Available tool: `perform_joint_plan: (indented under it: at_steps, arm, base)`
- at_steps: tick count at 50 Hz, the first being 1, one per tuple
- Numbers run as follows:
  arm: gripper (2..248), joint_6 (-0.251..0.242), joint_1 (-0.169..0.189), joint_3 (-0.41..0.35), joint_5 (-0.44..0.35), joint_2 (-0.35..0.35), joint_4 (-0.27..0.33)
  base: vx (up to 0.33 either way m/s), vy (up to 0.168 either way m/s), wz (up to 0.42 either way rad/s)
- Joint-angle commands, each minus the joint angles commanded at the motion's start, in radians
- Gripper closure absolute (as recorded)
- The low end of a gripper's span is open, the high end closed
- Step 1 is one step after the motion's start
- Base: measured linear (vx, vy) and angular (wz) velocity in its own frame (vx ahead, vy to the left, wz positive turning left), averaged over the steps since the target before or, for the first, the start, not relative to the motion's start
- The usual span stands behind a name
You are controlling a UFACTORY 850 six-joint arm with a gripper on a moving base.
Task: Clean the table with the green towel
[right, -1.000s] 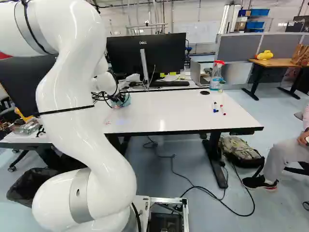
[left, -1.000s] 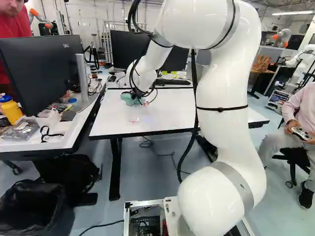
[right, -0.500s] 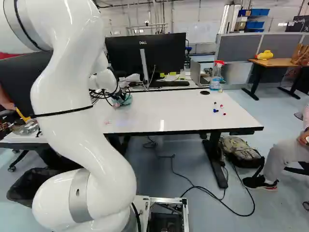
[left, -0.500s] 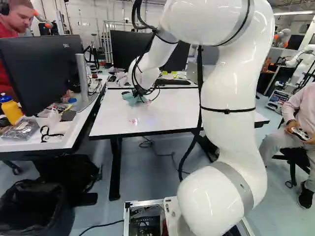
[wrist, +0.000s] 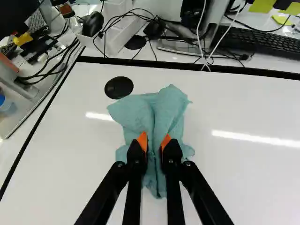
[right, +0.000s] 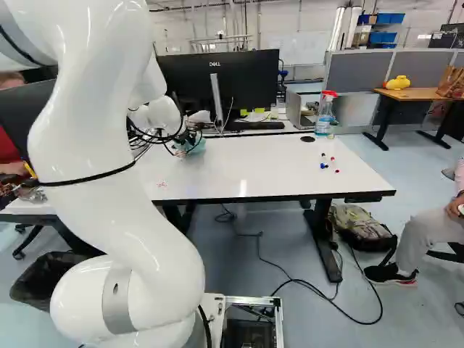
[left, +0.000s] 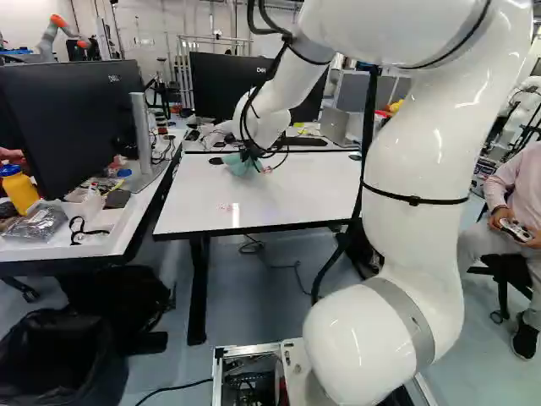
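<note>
In the left base view my gripper is over the far left part of the white table, raised a little above its surface. The wrist view shows the gripper shut on the green towel, cloth pinched between both orange pads and spreading out ahead and beneath. The towel also shows beside the wrist in the right base view. Small red marks are on the tabletop near its front left edge.
Several small red and blue things lie on the table's right part. A spray bottle stands by its far right edge. Beyond the far edge are a monitor and a keyboard. A cluttered desk adjoins at the left.
The arm has shifted a little rightward and up over the far part of the table, and the towel has moved along in the gripper. The base has not moved.
</note>
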State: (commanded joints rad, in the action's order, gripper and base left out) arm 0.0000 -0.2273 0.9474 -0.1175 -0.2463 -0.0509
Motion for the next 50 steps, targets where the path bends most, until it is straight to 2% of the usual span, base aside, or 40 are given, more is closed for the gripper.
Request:
perform_joint_plan:
  at_steps: [30, 50]
  arm:
    - [199, 0.000, 0.086, -0.073, 0.000, 0.064, 0.000]
    - [199, 0.000, 0.088, -0.074, 0.000, 0.064, 0.000]
  base:
    - [0.000, 0.000, 0.000]
    - [0.000, 0.000, 0.000]
